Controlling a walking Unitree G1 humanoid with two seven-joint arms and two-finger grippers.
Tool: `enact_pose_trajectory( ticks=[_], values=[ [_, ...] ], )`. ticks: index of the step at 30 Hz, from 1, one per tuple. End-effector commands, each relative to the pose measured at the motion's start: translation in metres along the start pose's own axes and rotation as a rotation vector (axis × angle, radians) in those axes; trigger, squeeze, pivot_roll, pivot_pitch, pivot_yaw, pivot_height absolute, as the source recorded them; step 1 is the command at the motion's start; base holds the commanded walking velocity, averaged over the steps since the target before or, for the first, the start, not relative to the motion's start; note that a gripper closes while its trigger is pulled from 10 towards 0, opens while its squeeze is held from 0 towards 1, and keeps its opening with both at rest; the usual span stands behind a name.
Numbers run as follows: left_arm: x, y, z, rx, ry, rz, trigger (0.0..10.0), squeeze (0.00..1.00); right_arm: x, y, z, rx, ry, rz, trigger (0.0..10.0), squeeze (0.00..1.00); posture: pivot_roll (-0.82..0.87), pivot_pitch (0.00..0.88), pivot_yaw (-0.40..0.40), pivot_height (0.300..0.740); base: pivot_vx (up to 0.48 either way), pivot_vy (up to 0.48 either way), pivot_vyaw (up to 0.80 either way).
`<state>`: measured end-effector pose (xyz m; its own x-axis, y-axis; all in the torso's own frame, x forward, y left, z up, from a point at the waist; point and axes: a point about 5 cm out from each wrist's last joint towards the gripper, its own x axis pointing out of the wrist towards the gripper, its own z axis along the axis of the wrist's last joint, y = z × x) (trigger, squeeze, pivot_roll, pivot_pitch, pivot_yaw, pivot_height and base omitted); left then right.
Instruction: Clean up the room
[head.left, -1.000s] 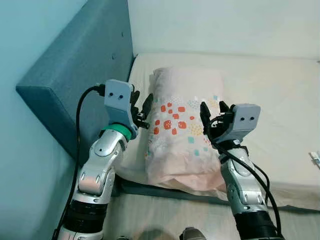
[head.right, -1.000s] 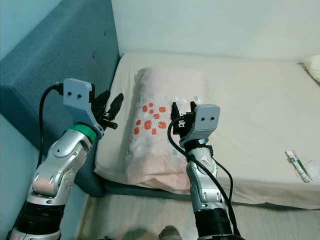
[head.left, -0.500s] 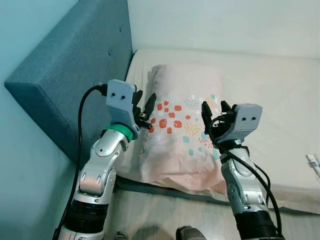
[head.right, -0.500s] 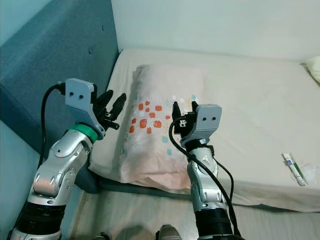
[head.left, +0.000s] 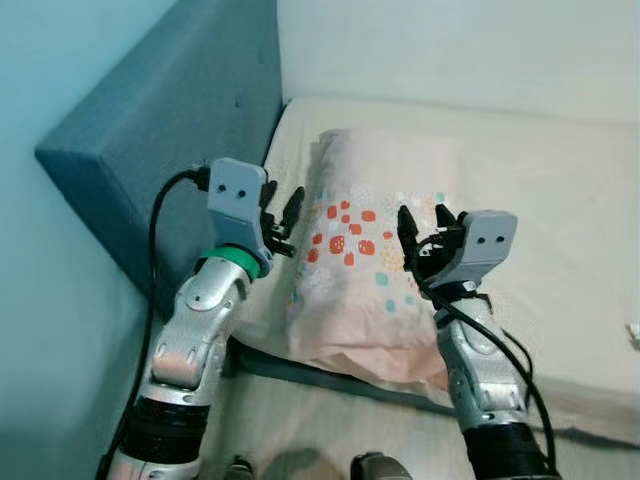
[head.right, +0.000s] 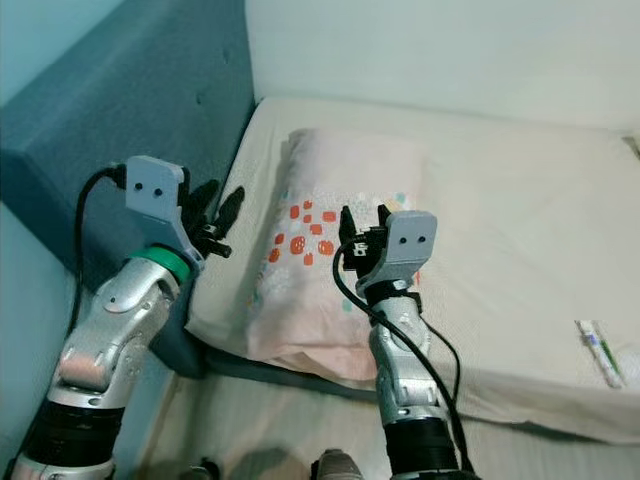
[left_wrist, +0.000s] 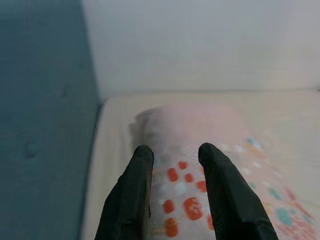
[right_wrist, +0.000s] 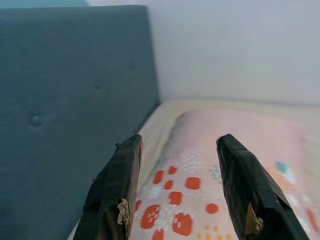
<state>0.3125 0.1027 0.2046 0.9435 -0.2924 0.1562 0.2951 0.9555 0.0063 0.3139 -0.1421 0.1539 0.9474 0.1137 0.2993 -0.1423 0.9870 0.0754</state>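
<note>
**Q:** Where is the thing to be tidied?

**Me:** The pale pink pillow with the patch of red and teal squares (head.left: 370, 270) lies lengthwise on the cream mattress (head.right: 520, 240), near the padded blue-grey headboard (head.left: 170, 130), its near end at the bed's front edge. A small white tube (head.right: 600, 352) lies well apart, off to my right.

**Q:** State of your claws?

**Me:** Left gripper (head.left: 281, 222) hovers at the pillow's left edge, fingers slightly apart, nothing between them. Right gripper (head.right: 364, 232) hangs over the printed patch, fingers spread wide, also empty.

**Q:** Handling estimate?

**Me:** Judged light, soft and floppy; fabric not slippery. It will sag if lifted by one end. Best to pinch the long edges, one claw per side, biting deep into the stuffing.
</note>
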Motion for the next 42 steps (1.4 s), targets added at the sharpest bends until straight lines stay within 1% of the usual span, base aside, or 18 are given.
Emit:
enact_pose_trajectory(
  ticks=[1,4,11,27,32,39,42],
  values=[
    [0.001,-0.003,-0.003,0.002,0.010,-0.009,10.0,0.00,-0.002,-0.001,-0.004,-0.003,0.014,-0.002,10.0,0.00,-0.08,0.055,0.050,0.710,0.000,-0.480,0.00],
    [0.001,-0.003,-0.003,0.002,0.010,-0.010,10.0,0.00,-0.002,-0.001,-0.004,-0.003,0.014,-0.002,10.0,0.00,-0.08,0.055,0.050,0.710,0.000,-0.480,0.00],
    [0.001,-0.003,-0.007,0.003,0.038,-0.003,10.0,0.00,-0.002,-0.002,-0.004,-0.007,0.015,0.001,10.0,0.00,-0.08,0.051,0.049,0.710,0.000,0.000,0.00],
    [0.000,-0.006,-0.012,-0.006,0.060,-0.022,10.0,0.00,-0.005,-0.002,-0.006,-0.010,0.027,0.006,10.0,0.00,-0.09,0.051,0.048,0.710,0.000,0.000,0.00],
    [-0.001,-0.008,-0.017,-0.022,0.082,-0.036,10.0,0.00,-0.007,-0.001,-0.011,0.001,0.055,0.013,10.0,0.00,-0.09,0.057,0.047,0.710,0.000,0.000,0.00],
    [-0.002,-0.009,-0.022,-0.036,0.100,-0.042,10.0,0.00,-0.009,0.000,-0.013,0.014,0.067,0.010,10.0,0.00,-0.09,0.060,0.048,0.710,0.000,0.000,0.00],
    [-0.003,-0.010,-0.024,-0.067,0.112,-0.048,10.0,0.00,-0.009,0.000,-0.013,0.014,0.070,0.008,10.0,0.00,-0.09,0.061,0.047,0.710,0.000,0.000,0.00]
  ],
)
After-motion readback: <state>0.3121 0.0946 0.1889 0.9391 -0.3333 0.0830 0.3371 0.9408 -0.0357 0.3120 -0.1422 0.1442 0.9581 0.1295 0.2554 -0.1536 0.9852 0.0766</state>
